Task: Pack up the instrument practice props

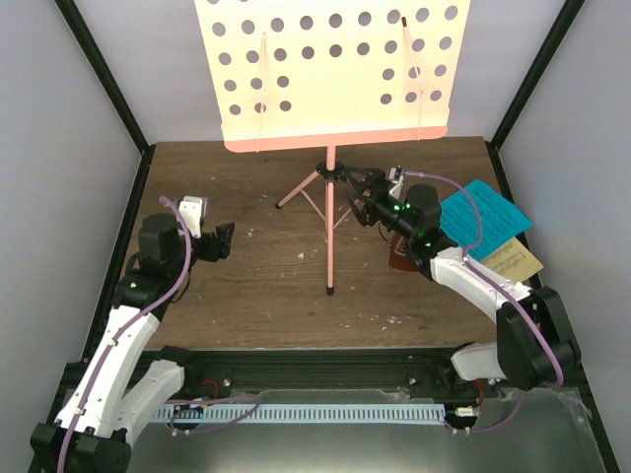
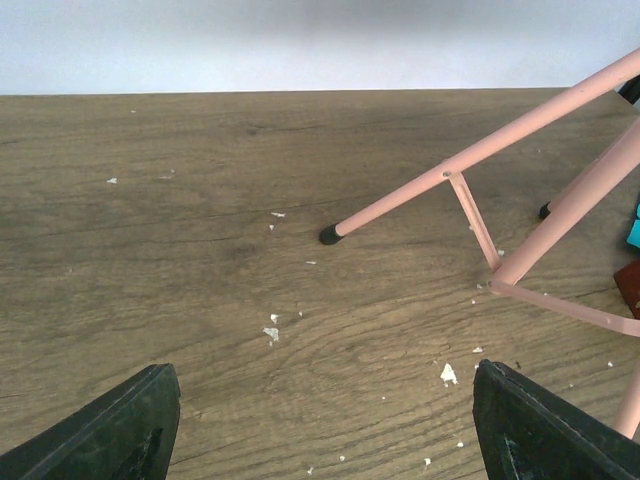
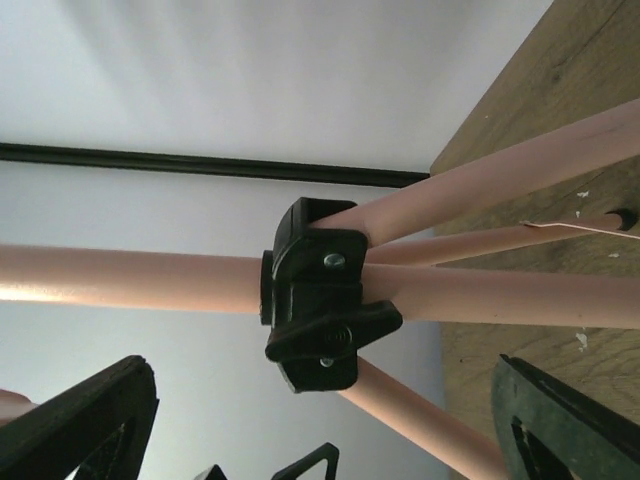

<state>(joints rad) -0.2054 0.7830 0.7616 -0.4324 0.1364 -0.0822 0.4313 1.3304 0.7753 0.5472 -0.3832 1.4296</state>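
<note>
Pink stand [image 1: 335,113]: hub [image 3: 315,300] just ahead of right tool [image 1: 357,187], upper ctr.
Pole [image 1: 330,246] upright; both tools spread, nothing held; left tool [image 1: 219,241] well apart, mid-left.

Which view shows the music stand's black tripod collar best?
Right wrist: the black tripod collar fills the centre, screws visible. Top external shows it tiny, where the legs meet the pole. Left wrist shows only the pink legs, no collar.

Black clamp [image 3: 315,305] mid-frame, joining the pink music stand [image 3: 130,278] tubes: one runs left of it, four fan out to the right. Wooden table [image 3: 590,60] right of clamp. Right gripper [image 3: 320,430] below clamp, fingers [image 3: 85,425] spread wide, clear of the tubes.
</note>
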